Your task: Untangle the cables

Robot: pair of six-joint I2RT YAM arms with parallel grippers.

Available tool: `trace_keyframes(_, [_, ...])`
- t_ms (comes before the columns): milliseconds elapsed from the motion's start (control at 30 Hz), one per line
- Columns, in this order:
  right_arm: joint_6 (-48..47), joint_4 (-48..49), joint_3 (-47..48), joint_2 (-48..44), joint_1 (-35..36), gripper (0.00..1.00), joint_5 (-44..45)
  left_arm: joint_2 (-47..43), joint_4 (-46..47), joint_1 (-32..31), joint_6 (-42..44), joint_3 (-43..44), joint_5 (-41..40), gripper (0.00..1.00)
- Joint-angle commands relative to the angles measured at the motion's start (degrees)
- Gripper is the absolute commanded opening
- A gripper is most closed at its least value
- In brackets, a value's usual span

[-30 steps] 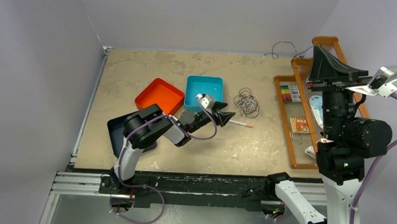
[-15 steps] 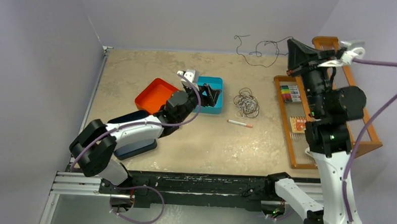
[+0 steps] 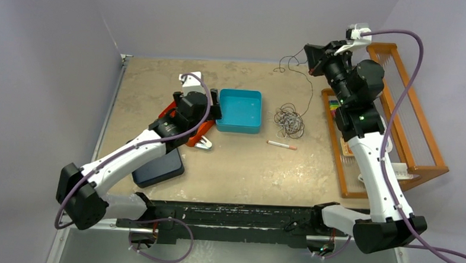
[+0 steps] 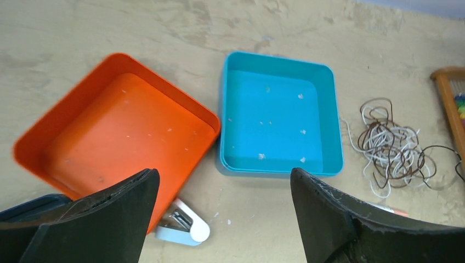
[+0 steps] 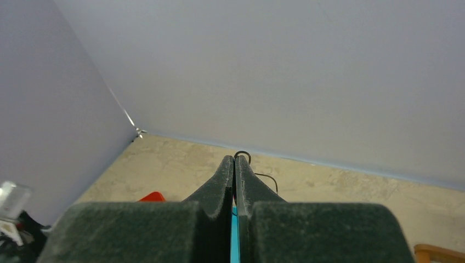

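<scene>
A loopy bundle of thin cables (image 3: 289, 121), brown, whitish and black, lies on the table right of the teal tray; it also shows in the left wrist view (image 4: 390, 147). My right gripper (image 3: 310, 56) is raised near the back wall and shut on a thin black cable (image 3: 311, 90) that hangs from it down to the bundle. In the right wrist view the fingers (image 5: 234, 159) are pressed together, with a small loop of the black cable (image 5: 245, 154) at their tips. My left gripper (image 3: 196, 109) hovers over the orange tray, open wide and empty (image 4: 222, 175).
An orange tray (image 4: 120, 126) and a teal tray (image 4: 277, 167) sit side by side. A dark blue tray (image 3: 158, 170) lies front left. A small white stapler-like tool (image 4: 183, 226) sits at the orange tray's corner. A white-and-orange pen (image 3: 282, 145) lies nearby. Wooden racks (image 3: 421, 116) stand right.
My left gripper swung from near the pen back left to above the orange tray. My right arm moved down and left, bringing the black cable along.
</scene>
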Motion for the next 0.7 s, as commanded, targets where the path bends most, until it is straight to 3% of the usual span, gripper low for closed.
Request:
trace_keyframes(0, [2.1, 5.9, 1.3, 0.0, 0.1, 0.00, -2.4, -6.0, -5.9, 0.4, 3.9, 3.7, -5.8, 0.90])
trace_keyframes(233, [6.3, 10.3, 2.6, 4.9, 0.6, 0.00, -8.2, -7.0, -12.2, 0.4, 7.7, 5.6, -15.5, 0.90])
trace_keyframes(667, [6.9, 12.1, 5.6, 16.4, 3.8, 0.00, -11.2, -11.2, -12.1, 0.4, 7.9, 3.2, -18.7, 0.92])
